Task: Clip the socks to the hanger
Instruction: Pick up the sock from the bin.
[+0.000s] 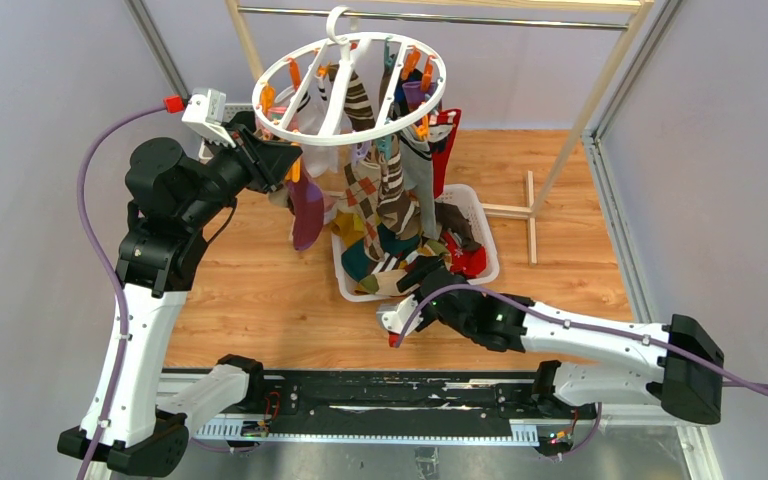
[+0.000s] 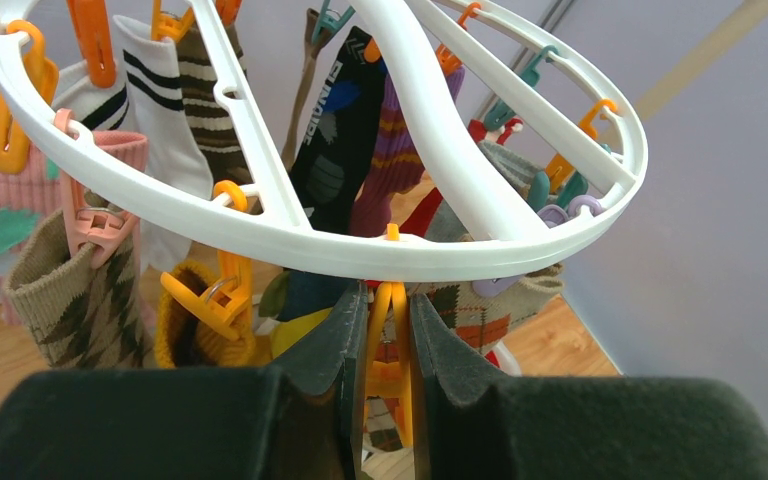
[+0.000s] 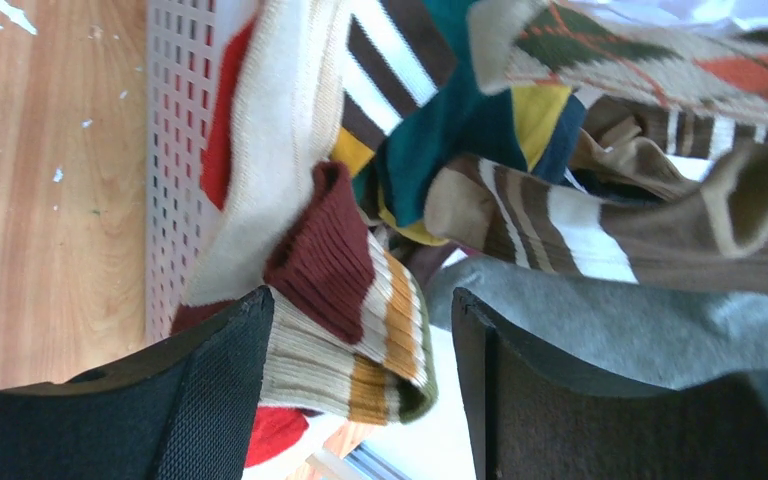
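The white round hanger hangs from the rail with several socks clipped to it: striped, argyle, a purple one. My left gripper is at the ring's near-left rim, and in the left wrist view the gripper is shut on an orange clip hanging under the rim. My right gripper is low over the basket's front. In the right wrist view the gripper is open, with a maroon, cream and orange striped sock cuff between the jaws.
A white slotted basket under the hanger holds a pile of loose socks. A wooden-poled rack with a metal rail stands at the back. Purple walls close in both sides. Another orange clip holds a mustard sock beside my left fingers.
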Controlling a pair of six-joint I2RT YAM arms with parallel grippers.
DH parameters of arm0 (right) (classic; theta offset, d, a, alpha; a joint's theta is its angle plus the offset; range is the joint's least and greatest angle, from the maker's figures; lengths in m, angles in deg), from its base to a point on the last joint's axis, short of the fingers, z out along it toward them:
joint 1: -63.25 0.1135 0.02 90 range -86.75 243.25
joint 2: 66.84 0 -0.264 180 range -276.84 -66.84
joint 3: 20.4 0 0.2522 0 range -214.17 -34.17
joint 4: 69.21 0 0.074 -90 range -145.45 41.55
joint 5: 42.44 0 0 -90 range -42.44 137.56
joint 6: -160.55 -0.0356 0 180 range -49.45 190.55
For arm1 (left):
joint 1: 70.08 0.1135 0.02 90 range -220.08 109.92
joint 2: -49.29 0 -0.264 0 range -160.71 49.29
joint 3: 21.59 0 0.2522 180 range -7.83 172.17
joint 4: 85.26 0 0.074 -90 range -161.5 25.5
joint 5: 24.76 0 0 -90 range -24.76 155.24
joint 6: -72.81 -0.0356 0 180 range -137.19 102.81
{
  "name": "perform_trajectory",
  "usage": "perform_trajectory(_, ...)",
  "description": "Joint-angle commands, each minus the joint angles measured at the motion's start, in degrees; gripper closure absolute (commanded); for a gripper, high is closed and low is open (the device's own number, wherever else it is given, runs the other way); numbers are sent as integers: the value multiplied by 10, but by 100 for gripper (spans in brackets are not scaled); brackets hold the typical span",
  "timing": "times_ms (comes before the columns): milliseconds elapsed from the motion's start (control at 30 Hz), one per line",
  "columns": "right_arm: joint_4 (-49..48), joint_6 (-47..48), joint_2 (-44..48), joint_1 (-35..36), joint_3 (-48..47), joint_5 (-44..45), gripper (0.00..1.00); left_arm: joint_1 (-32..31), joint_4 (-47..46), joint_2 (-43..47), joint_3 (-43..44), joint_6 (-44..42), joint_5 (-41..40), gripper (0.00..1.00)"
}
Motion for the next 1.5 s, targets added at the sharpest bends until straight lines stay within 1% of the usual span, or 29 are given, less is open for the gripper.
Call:
perform_trajectory(0, -1, 19, -24, 12, -9, -5, 37, 1, 24, 3, -5, -2, 5, 93)
perform_trajectory(67, -1, 14, -31, 12, -11, 3, 40, 1, 27, 4, -4, -5, 3, 94)
perform_trajectory(133, -7, 11, -35, 12, -13, 10, 49, 1, 27, 5, -5, -7, 2, 93)
perform_trajectory(167, -12, 9, -35, 12, -14, 13, 56, 1, 27, 5, -4, -6, 2, 94)
perform_trajectory(267, -29, 0, -35, 11, -19, 22, 83, 1, 25, 5, -6, -3, 5, 94)
perform_trajectory(333, -36, -25, -34, 12, -33, 31, 98, 1, 23, 3, -6, 0, 7, 94)
perform_trajectory(367, -38, -47, -33, 11, -44, 33, 100, 1, 23, 2, -6, 1, 8, 94)
perform_trajectory(433, -32, -104, -21, 5, -71, 25, 100, 1, 23, 2, -4, 2, 9, 93)
perform_trajectory(600, -12, -278, 29, -27, -143, -70, 100, 1, 26, 3, -1, 3, 13, 94)
perform_trajectory(733, -8, -369, 55, -33, -179, -132, 100, 1, 25, 3, 0, 5, 16, 94)
perform_trajectory(867, -15, -483, 61, -37, -224, -188, 100, 1, 23, 3, 0, 10, 21, 94)
perform_trajectory(933, -17, -560, 55, -49, -258, -245, 100, 1, 23, 2, 1, 13, 23, 94)
perform_trajectory(1000, -18, -608, 47, -51, -293, -289, 100, 1, 23, 2, 3, 14, 24, 94)
perform_trajectory(1167, -105, -687, 55, -51, -308, -366, 100, 1, 16, -1, 7, 24, 33, 95)
perform_trajectory(1267, -133, -751, 31, -51, -324, -428, 100, 1, 13, -3, 8, 24, 39, 95)
perform_trajectory(1333, -171, -793, 6, -51, -321, -463, 100, 1, 12, -3, 9, 25, 45, 95)
perform_trajectory(1400, -215, -827, -16, -51, -310, -462, 100, 1, 11, -3, 9, 27, 52, 95)
perform_trajectory(1467, -252, -848, -39, -52, -302, -431, 100, 1, 10, -1, 8, 27, 59, 95)
